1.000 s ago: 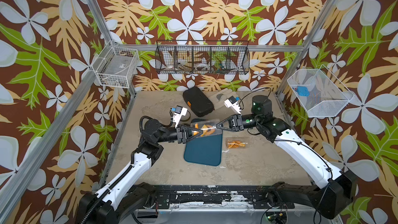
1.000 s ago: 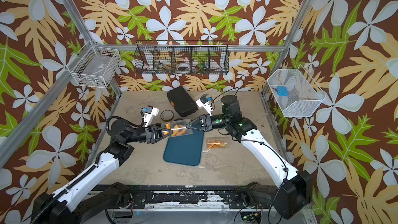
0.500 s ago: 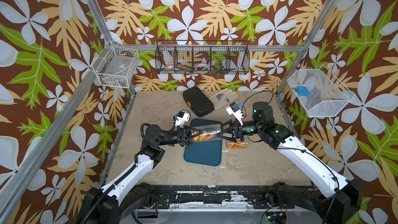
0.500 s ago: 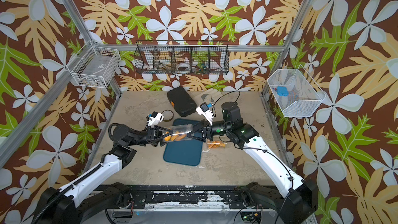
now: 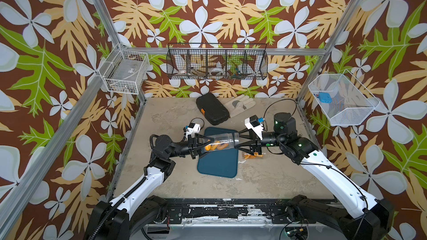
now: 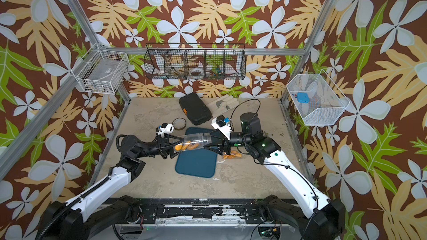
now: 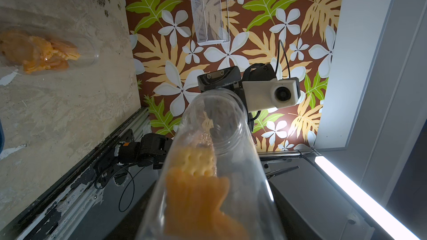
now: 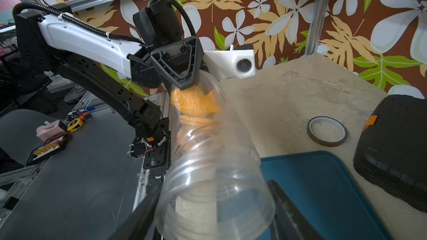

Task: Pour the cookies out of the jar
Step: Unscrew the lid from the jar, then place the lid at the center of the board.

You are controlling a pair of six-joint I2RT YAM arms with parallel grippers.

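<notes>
the cookies (image 5: 216, 146) lay inside the clear jar (image 5: 223, 140), bunched toward its closed end on the left. in the right wrist view the deepest one was fish-shaped, with flatter ones in front of it. the jar was held on its side in the air, over the far part of the blue tray (image 5: 217, 167), with its open mouth pointing right. the left gripper (image 5: 205, 146) was clamped across the closed end, one finger on each side. the right gripper (image 5: 235, 140) gripped the threaded mouth end the same way, its fingers (image 8: 286, 206) pressed against the rim. just right of the tray, under the right gripper, a small heap of orange pieces (image 5: 250, 156) lay on the table (image 5: 265, 181). farther back on the table were a tape roll (image 5: 197, 121) off the tray's far left corner, a black case (image 5: 212, 111) and a pale glove (image 5: 240, 107) beside it to the right.
</notes>
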